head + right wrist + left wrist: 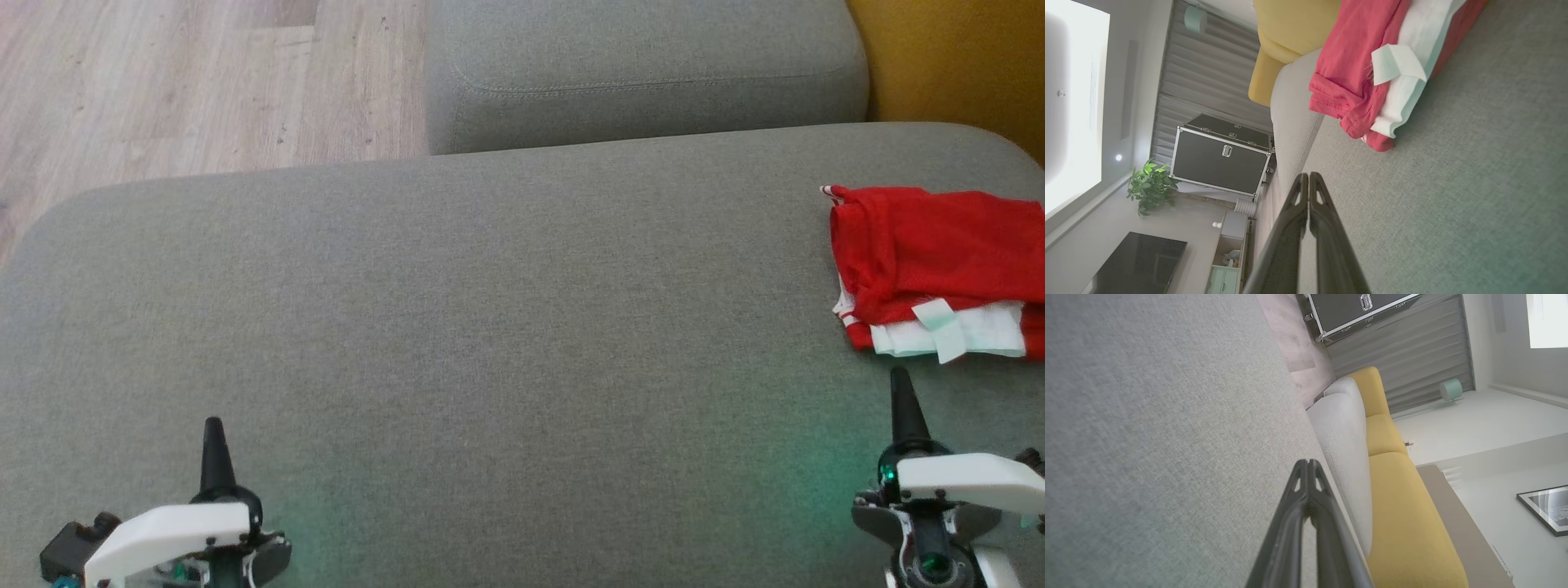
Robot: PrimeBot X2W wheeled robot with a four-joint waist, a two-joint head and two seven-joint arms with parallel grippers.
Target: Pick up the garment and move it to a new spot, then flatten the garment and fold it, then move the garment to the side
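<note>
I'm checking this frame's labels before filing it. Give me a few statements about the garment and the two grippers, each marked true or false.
1. The garment lies folded at the robot's right on the gray cushion. True.
2. The right gripper holds the garment. False: it is shut on nothing and stops short of the garment's near edge.
3. The left gripper is shut and empty, over bare cushion. True.
4. The garment is red all over. False: a white layer with a pale tag shows along its near edge.
</note>
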